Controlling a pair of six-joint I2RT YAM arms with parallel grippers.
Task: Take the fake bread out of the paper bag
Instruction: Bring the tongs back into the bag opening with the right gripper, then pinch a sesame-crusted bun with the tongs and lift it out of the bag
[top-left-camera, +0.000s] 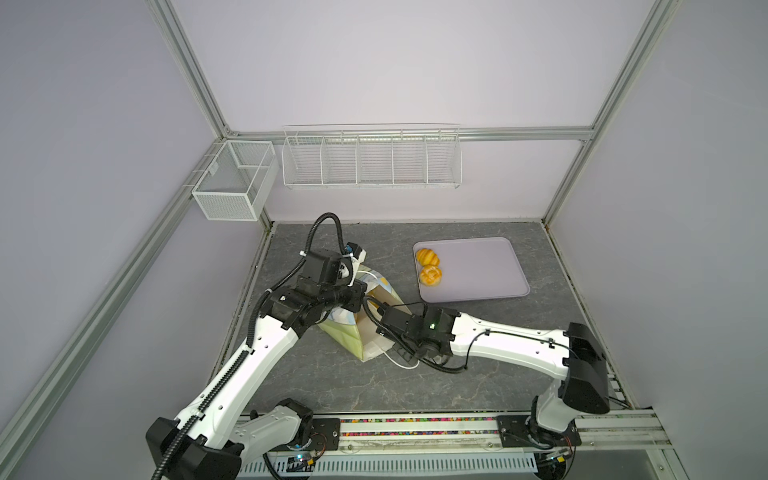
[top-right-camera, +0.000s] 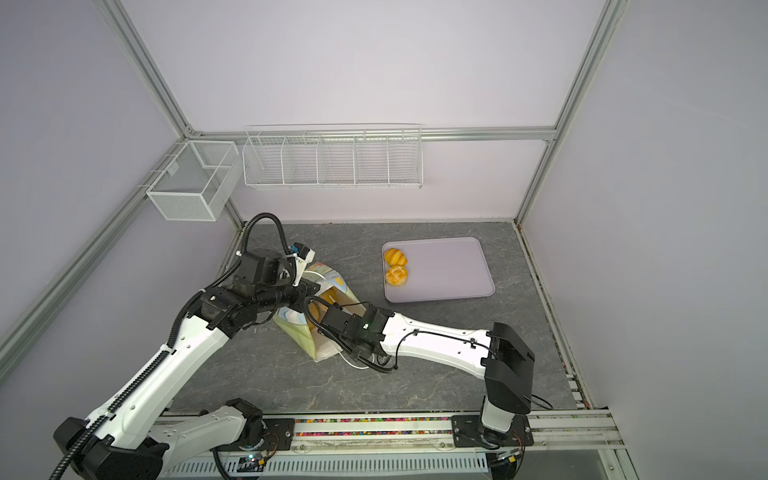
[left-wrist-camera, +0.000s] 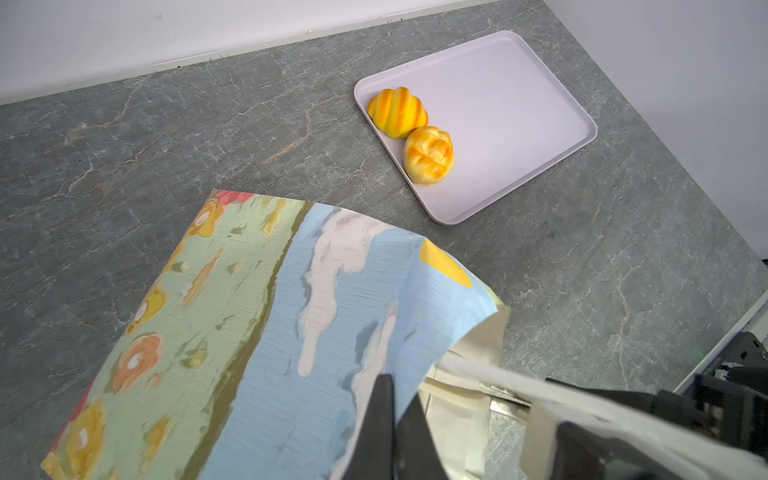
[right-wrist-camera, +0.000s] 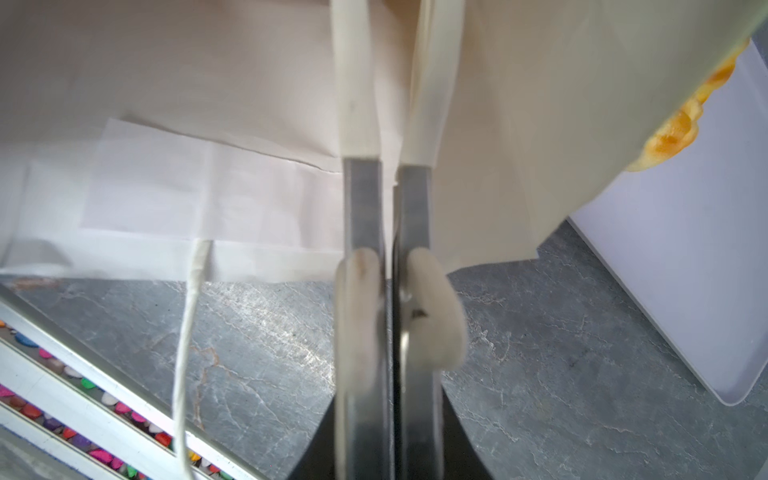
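Lilac tray held two fake bread pieces in both top views, paper bag nearby. Left wrist: left gripper clamped the bag's rim. Right wrist: right gripper stood nearly closed inside the bag

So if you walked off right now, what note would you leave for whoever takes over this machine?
Left end effector: shut, pinching the rim of the paper bag, holding the mouth open.
Right end effector: fingers nearly together inside the bag mouth; any hold is hidden.
Done: ridged roll and scored bun lie on the lilac tray.
To do: more orange bread shows inside the bag; count unclear.
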